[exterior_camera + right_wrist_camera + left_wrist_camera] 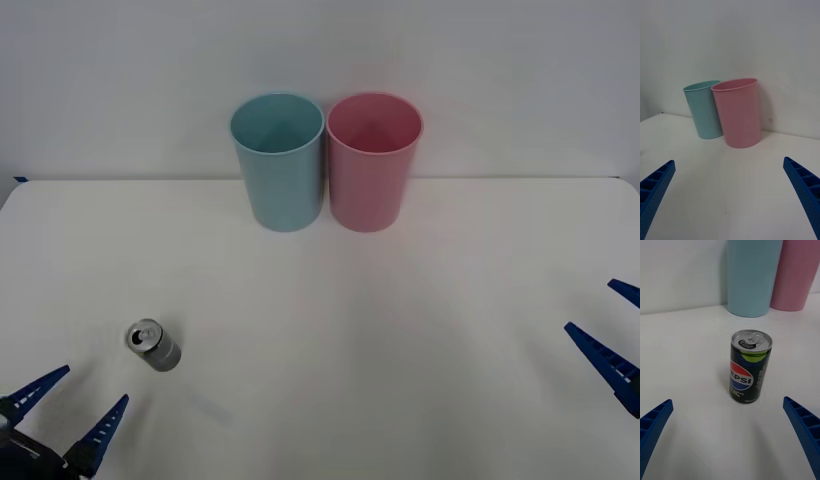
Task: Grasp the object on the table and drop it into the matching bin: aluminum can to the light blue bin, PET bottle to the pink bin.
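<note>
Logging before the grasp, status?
Left gripper open, near aluminum can. Right gripper open, idle at table edge. Can upright, free. Path to light blue bin unobstructed.

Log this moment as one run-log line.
left gripper: open, near can | right gripper: open, idle | can: upright on table, ungrasped | target: light blue bin

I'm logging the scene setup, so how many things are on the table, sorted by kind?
Bins: 2, a light blue bin and a pink bin
Cans: 1, the can
Total: 3
</note>
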